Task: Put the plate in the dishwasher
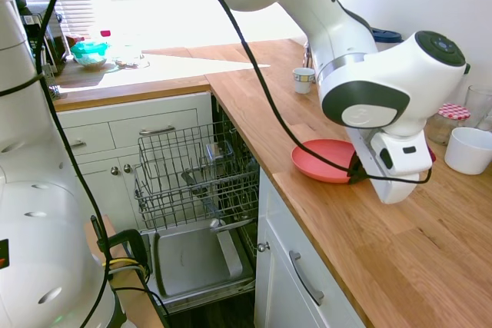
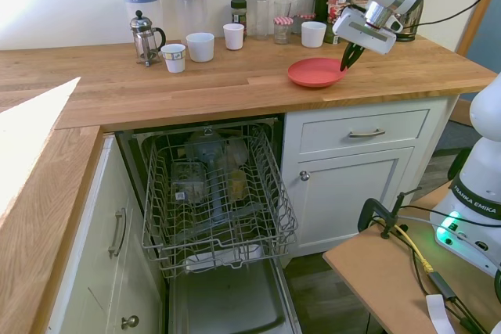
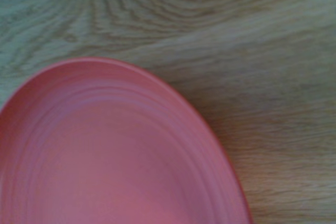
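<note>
Plate [image 2: 315, 72] held above wooden table [image 2: 196, 84]; claw [image 2: 347, 58] at its right rim, finger spread can't be told; dishwasher [image 2: 215, 193] open, rack pulled out.

You're looking at a home kitchen, wooden worktop [image 2: 196, 84] over white drawer cabinets [image 2: 368, 162], built-in dishwasher [image 2: 215, 193] standing open with wire racks, French press [image 2: 145, 37], mugs [image 2: 200, 46] and jars [image 2: 282, 30] along the wall
</note>
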`<act>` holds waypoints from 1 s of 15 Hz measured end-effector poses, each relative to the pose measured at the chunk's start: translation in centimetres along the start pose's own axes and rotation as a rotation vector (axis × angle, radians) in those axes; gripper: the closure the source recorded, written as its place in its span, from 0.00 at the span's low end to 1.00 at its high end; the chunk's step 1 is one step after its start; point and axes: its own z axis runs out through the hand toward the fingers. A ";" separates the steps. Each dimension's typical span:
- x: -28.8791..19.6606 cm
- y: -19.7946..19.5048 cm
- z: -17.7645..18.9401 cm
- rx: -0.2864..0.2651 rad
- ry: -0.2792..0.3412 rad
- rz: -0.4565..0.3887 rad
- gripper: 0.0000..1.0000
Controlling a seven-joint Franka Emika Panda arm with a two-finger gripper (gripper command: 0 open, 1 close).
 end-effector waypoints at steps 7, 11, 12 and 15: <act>-24.8 -9.6 -2.7 -0.070 0.275 -0.301 1.00; -42.0 -9.9 -2.1 -0.098 0.430 -0.481 1.00; -45.4 -9.4 -1.7 -0.102 0.477 -0.522 1.00; -53.0 -7.2 1.7 -0.109 0.644 -0.633 1.00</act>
